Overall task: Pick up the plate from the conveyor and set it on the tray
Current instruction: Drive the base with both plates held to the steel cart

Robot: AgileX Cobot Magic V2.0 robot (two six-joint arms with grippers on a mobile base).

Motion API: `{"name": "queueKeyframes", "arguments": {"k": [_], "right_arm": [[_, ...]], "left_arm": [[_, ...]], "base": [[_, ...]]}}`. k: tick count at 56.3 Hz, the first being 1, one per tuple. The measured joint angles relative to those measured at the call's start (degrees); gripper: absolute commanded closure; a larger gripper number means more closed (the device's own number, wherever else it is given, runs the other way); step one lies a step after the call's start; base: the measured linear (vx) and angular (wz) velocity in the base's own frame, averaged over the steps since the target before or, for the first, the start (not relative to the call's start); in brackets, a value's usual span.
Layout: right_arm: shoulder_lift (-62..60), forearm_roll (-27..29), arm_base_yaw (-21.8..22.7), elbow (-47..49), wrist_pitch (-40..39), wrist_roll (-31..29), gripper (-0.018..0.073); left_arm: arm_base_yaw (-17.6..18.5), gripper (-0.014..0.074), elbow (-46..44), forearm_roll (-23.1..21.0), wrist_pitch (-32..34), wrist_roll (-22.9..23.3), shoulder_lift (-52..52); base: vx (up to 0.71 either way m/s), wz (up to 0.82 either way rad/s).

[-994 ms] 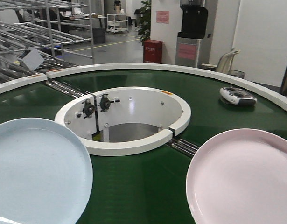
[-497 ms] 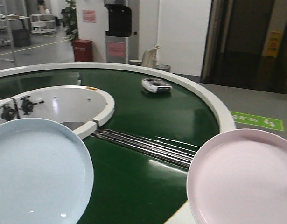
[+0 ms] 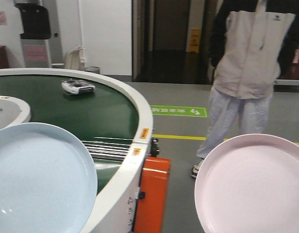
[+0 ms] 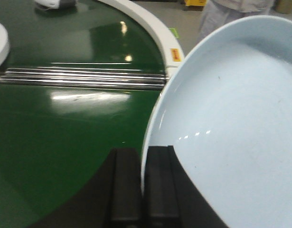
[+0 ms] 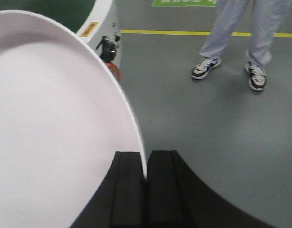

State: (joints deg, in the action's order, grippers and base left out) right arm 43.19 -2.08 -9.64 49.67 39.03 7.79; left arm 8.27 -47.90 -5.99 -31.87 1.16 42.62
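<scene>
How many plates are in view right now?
2. Light blue plate: rim clamped in the left tool, over the conveyor. Pink plate: rim clamped in the right tool, over the floor. No others visible.

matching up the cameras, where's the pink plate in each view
Exterior front-facing: the pink plate fills the lower right, below the person.
Left wrist: not in it; the left gripper is shut on the blue plate.
Right wrist: it fills the left half, rim pinched by the right gripper.
Shared landmark: the person's legs, top right in both wrist views.
</scene>
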Motion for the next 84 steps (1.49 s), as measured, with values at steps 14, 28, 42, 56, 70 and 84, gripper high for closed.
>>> {"name": "queueKeyframes", "arguments": {"k": [14,28,42,56,70,84], "right_arm": [[0.0,0.0,0.0,0.0,0.04,0.0,0.0571],[0.0,0.0,0.0,0.0,0.04,0.0,0.0571],[0.0,0.0,0.0,0.0,0.17,0.0,0.0571],[-0.05,-0.08,0.0,0.0,0.33,0.0,0.0571],[-0.05,-0.18,0.0,0.0,0.44,0.0,0.0571],[-0.05,-0.18,0.0,0.0,0.44,0.0,0.0571]], "left_arm": [[0.0,0.0599,0.0,0.0,0.0,0.0,0.0],[0.0,0.0599,0.0,0.0,0.0,0.0,0.0],[0.0,0.0599,0.0,0.0,0.0,0.0,0.0],[0.0,0.0599,0.0,0.0,0.0,0.0,0.0],[0.0,0.0599,0.0,0.0,0.0,0.0,0.0],[0.0,0.0599,0.0,0.0,0.0,0.0,0.0]], "base": [[-0.14,-0.69],[-0.07,-0.71],[0.02,-0.77],[0.14,-0.62],[0.23,-0.39],[0.32,-0.13]]}}
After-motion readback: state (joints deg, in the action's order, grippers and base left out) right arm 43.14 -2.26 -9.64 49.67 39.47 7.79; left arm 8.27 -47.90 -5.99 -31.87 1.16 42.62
